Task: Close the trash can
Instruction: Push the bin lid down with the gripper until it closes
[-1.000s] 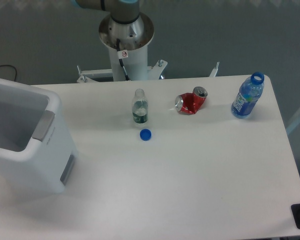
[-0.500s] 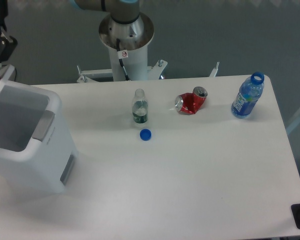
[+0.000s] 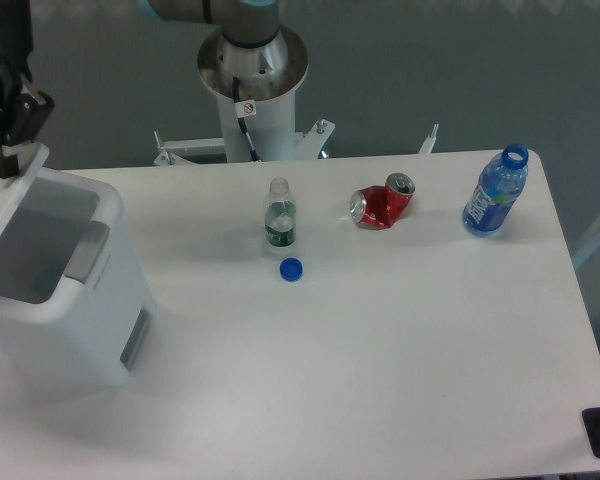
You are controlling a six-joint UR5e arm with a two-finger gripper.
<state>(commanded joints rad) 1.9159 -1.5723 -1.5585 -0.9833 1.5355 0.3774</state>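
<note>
Gripper (image 3: 2, 150) sits at the far left edge of view, dark fingers pointing down at the raised edge of the white lid (image 3: 8, 195). It is touching the lid, but whether it is clenched on it or merely touching cannot be told; the fingertips are in view and dark against the background.

Trash can (image 3: 65, 285) stands on the left end of the bench (image 3: 380, 350), partly out of frame. It is open: grey interior visible, lid tilted up along the far left side. Grey latch tab (image 3: 87, 250) on the rim facing the bottles, grey recess (image 3: 135, 338) low on the side wall.

Handling judgement: thin-walled rigid plastic, probably light and empty, so the body may slide or tip on the smooth bench if pushed sideways. Lid looks stiff and hinged; best contact is its free upper edge, pushing down and across toward the latch rather than pinching. Surface likely slippery.

Bench: white, smooth, matte. On it, well apart from the trash can: a small clear bottle (image 3: 279, 212) upright, a blue cap (image 3: 292, 269) just in front of it, a crushed red can (image 3: 381, 203) on its side, an uncapped blue bottle (image 3: 496, 191) near the right edge. Arm base (image 3: 252, 75) stands behind the bench. Floor grey; lighting even.
</note>
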